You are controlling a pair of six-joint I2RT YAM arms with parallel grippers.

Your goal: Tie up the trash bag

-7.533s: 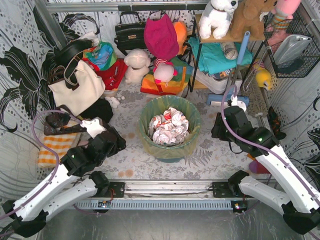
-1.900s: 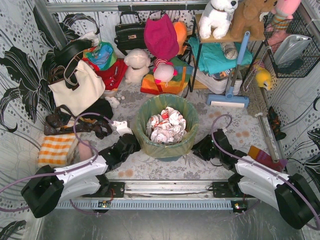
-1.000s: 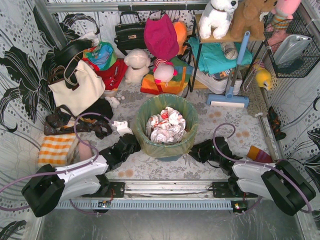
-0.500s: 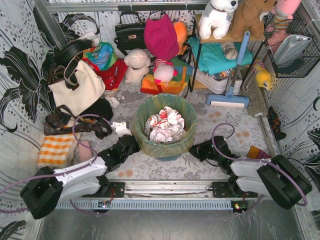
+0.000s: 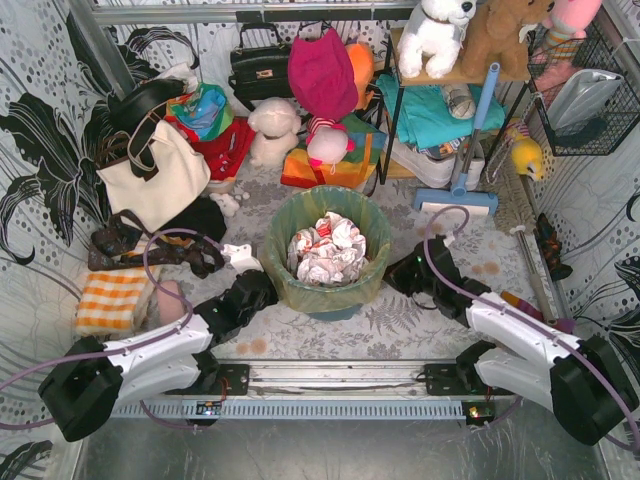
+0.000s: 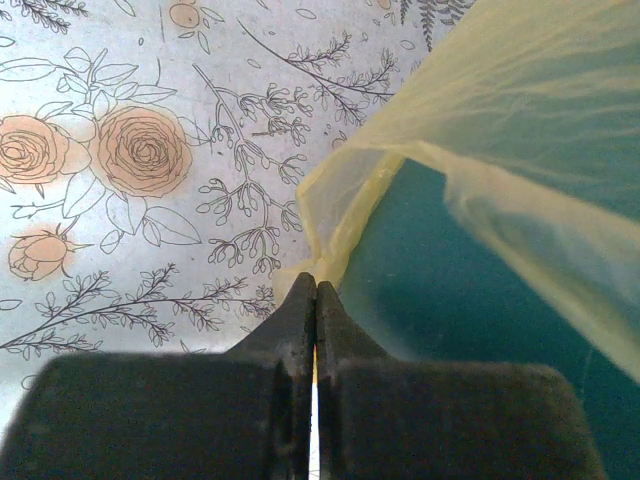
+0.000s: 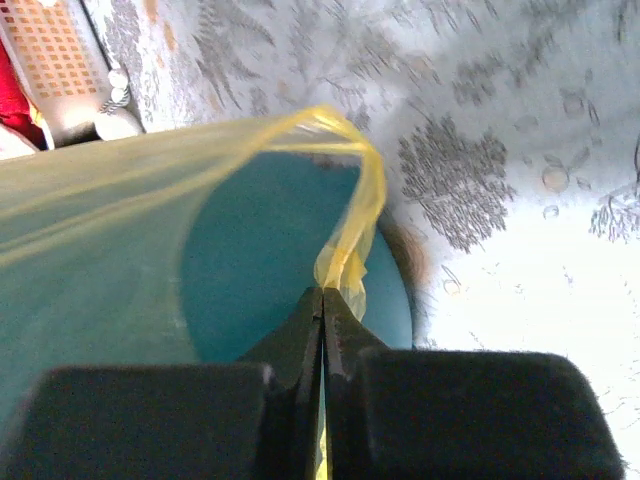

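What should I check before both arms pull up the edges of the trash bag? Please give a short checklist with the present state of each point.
1. Left claw shut on the trash bag edge: ok.
2. Right claw shut on the opposite edge: ok.
3. Bag free of the teal bin rim: not ok, it drapes over the rim in the top view.
4. Crumpled paper inside the bag: ok.
5. Bin upright: ok.
6. Film untorn at both pinches: cannot tell.

Even overhead light; washed-out glare, right wrist view
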